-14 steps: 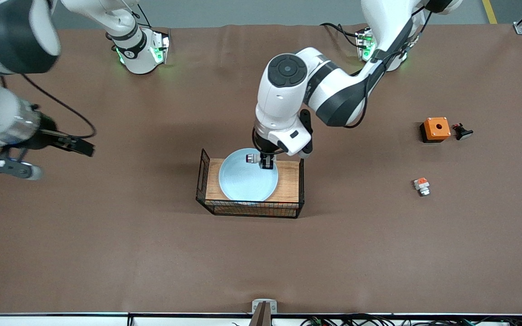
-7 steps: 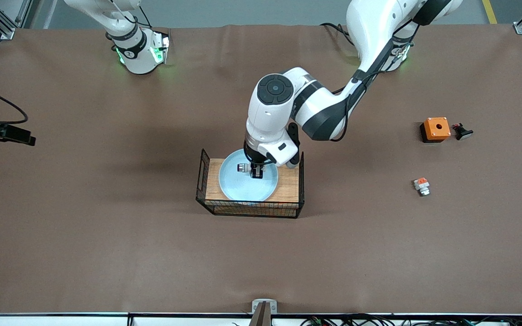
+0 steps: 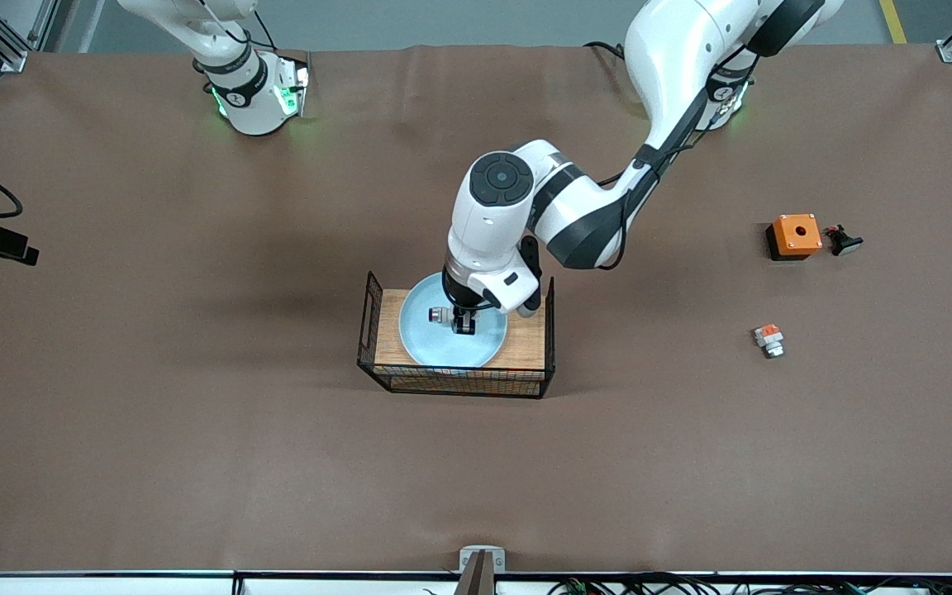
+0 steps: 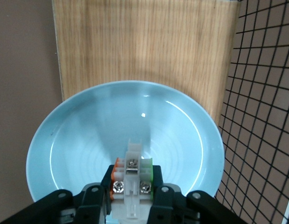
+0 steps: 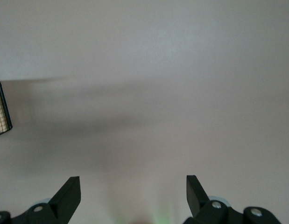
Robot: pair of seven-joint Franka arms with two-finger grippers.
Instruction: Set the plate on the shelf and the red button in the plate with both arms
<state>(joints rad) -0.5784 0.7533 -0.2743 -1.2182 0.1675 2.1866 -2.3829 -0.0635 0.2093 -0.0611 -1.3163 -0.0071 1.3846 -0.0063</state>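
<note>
Gripping the red button (image 3: 440,315) between closed fingers, left gripper (image 3: 464,324) now lower and nearer the middle of the plate (image 3: 476,343) on the wooden-topped rack (image 3: 525,335), right gripper (image 5: 133,193) spread wide, empty, withdrawn to the table edge.

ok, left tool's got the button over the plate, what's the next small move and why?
Probably ease straight down, then release. The left tool is shut on the red button over the plate, which already sits on the wooden-topped rack; contact with the plate isn't visible.
</note>
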